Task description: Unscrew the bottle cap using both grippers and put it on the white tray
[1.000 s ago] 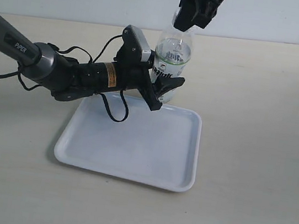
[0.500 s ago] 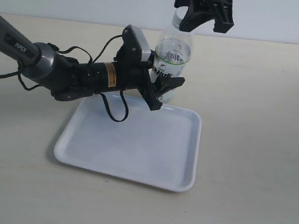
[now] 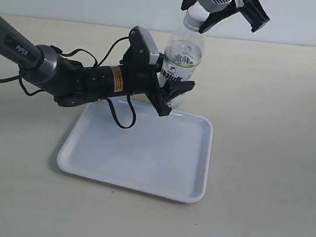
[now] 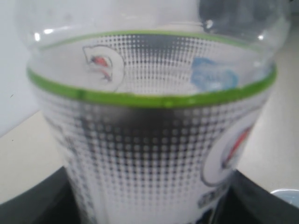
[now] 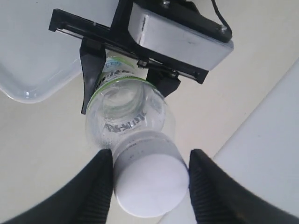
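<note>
left gripper [image 3: 175, 95] is clamping the bottle [image 3: 183, 54] body upright beside the white tray [image 3: 141, 151]; right gripper [image 5: 150, 161] is pinching the bottle cap [image 5: 149, 186] from both sides.

Your L gripper [image 3: 178, 99] holds the clear bottle [image 3: 181, 63] upright by the white tray [image 3: 141, 157]; R gripper [image 5: 150, 158] pinches its white cap [image 5: 149, 186].

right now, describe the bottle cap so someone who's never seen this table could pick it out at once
Find the shallow white rectangular plastic tray; just beyond its far edge stands a clear plastic bottle with a white-green label. The small round white plastic cap sits on its neck, between the black fingers of the right gripper; nothing else there is small, round and white.
</note>
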Motion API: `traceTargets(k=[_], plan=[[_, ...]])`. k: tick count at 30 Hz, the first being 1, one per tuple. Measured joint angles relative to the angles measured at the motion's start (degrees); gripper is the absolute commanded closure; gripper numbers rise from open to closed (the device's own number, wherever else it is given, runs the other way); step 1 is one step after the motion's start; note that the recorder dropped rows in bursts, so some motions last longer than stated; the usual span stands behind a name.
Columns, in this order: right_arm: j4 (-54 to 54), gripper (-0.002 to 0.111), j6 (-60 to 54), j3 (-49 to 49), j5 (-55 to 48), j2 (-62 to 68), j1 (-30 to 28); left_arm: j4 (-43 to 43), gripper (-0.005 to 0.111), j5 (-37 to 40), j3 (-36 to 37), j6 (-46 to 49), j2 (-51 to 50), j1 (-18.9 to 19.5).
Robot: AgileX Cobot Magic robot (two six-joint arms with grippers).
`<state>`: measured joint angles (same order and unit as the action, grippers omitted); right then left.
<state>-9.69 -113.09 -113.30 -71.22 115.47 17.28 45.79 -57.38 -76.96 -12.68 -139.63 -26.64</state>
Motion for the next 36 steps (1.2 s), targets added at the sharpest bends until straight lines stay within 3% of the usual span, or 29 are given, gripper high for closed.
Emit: traceTargets(k=[4,5,7,9,13,17,20,27,36], plan=[[0.5,0.071,1.0,0.0,0.2,0.0,0.0,0.0,0.107,0.0,0.0,0.0,0.0,0.0],[0.5,0.056,1.6,0.0,0.2,0.0,0.0,0.0,0.107,0.0,0.0,0.0,0.0,0.0],[0.4,0.042,5.0,0.0,0.3,0.0,0.0,0.0,0.107,0.0,0.0,0.0,0.0,0.0],[0.0,0.037,9.9,0.0,0.8,0.0,0.0,0.4,0.107,-0.1,0.0,0.0,0.0,0.0],[-0.2,0.037,24.7,0.0,0.9,-0.4,0.0,0.4,0.107,-0.1,0.0,0.0,0.0,0.0],[-0.3,0.037,56.0,0.0,0.9,-2.5,0.0,0.4,0.107,-0.1,0.0,0.1,0.0,0.0],[-0.3,0.037,71.8,0.0,0.9,-2.6,0.0,0.4,0.107,-0.1,0.0,0.1,0.0,0.0],[-0.3,0.037,89.7,0.0,0.9,-2.0,0.0,0.4,0.107,-0.1,0.0,0.1,0.0,0.0],[1.5,0.042,95.3,0.0,0.9,-0.3,0.0,0.4,0.107,-0.2,0.0,0.1,0.0,0.0]])
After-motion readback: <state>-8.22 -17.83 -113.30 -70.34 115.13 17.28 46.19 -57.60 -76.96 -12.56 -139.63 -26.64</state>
